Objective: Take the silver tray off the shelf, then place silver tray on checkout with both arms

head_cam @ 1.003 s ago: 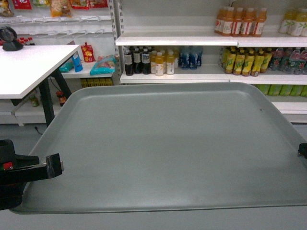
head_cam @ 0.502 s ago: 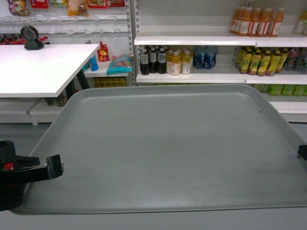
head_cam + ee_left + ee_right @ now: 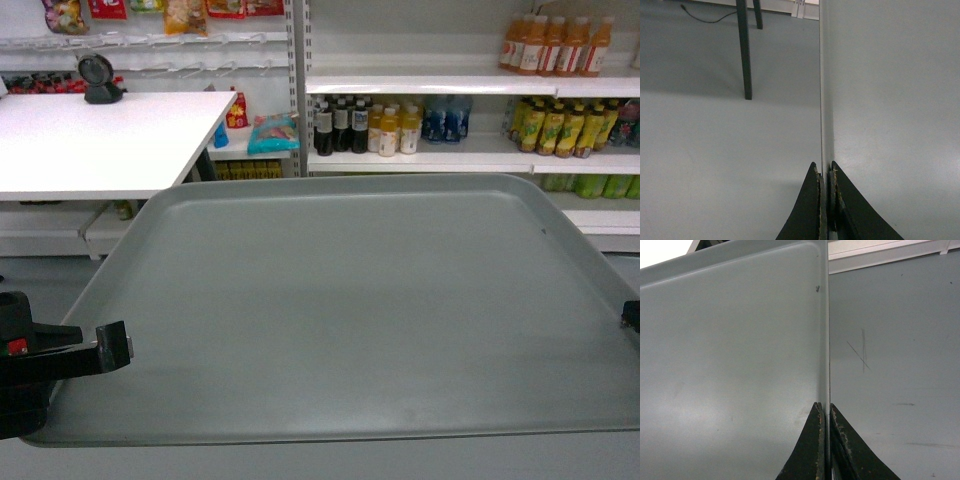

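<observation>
**Silver tray held off the floor by its two side rims**

Head view: the silver tray point(image 3: 350, 310) fills most of the frame, lying flat and held in the air in front of the store shelves. The left pincer point(image 3: 110, 350) grips its left rim at about 8 o'clock; only a sliver of the right pincer point(image 3: 630, 315) shows at the right edge, near 3 o'clock. The checkout point(image 3: 100, 145), a white tabletop, stands at 10 o'clock beyond the tray's far left corner, with a black round scanner point(image 3: 98, 78) on its far side. A shelf point(image 3: 420, 158) at 1 o'clock carries rows of bottles point(image 3: 365, 128).

Left wrist view: the left pincer point(image 3: 826, 200) is pressed together on the tray's rim point(image 3: 826, 100), one finger on each side of it. The grey floor point(image 3: 715, 150) lies below, with a dark table leg point(image 3: 744, 50) at 11 o'clock.

Right wrist view: the right pincer point(image 3: 824, 445) pinches the opposite rim the same way. A tiny dark speck point(image 3: 817, 288) sits on the tray near its rounded corner at 12 o'clock.
</observation>
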